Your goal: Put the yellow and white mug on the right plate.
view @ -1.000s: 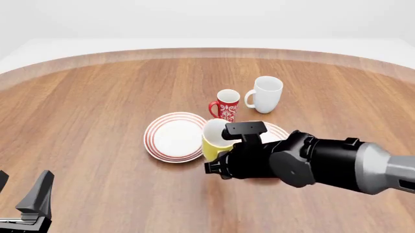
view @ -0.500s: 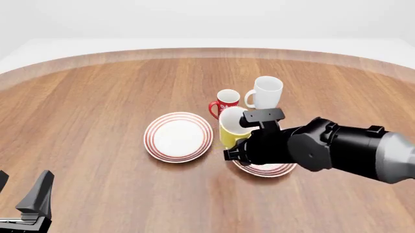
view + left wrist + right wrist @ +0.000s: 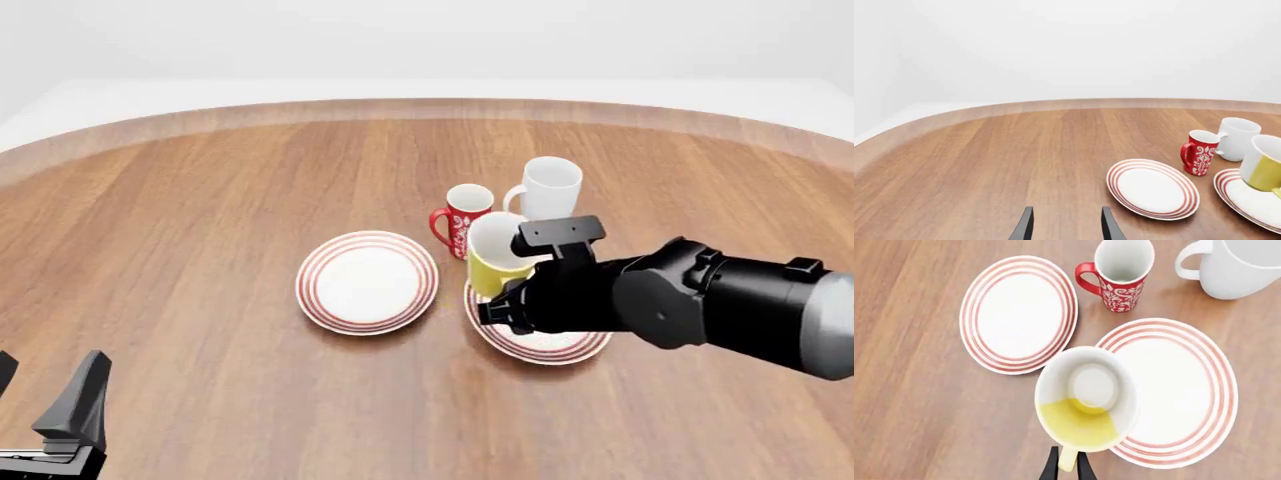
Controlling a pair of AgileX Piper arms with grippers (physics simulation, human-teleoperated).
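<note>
Right gripper (image 3: 1067, 466): fingers clamping the handle of the yellow and white mug (image 3: 498, 262), holding it aloft over the left edge of the right plate (image 3: 567, 347). Left gripper (image 3: 1065, 228): sitting at the near left, fingers apart, holding nothing. Red mug (image 3: 466, 216) and white mug (image 3: 549, 192): standing just beyond the plate.

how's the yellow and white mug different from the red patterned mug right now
The yellow and white mug is held by its handle in the right gripper and tilted above the right plate; the red mug stands upright on the table, untouched. The yellow mug is white above and yellow below outside; the red one carries a white pattern. The yellow mug's mouth looks wider. Both are white inside, each with one loop handle.
</note>
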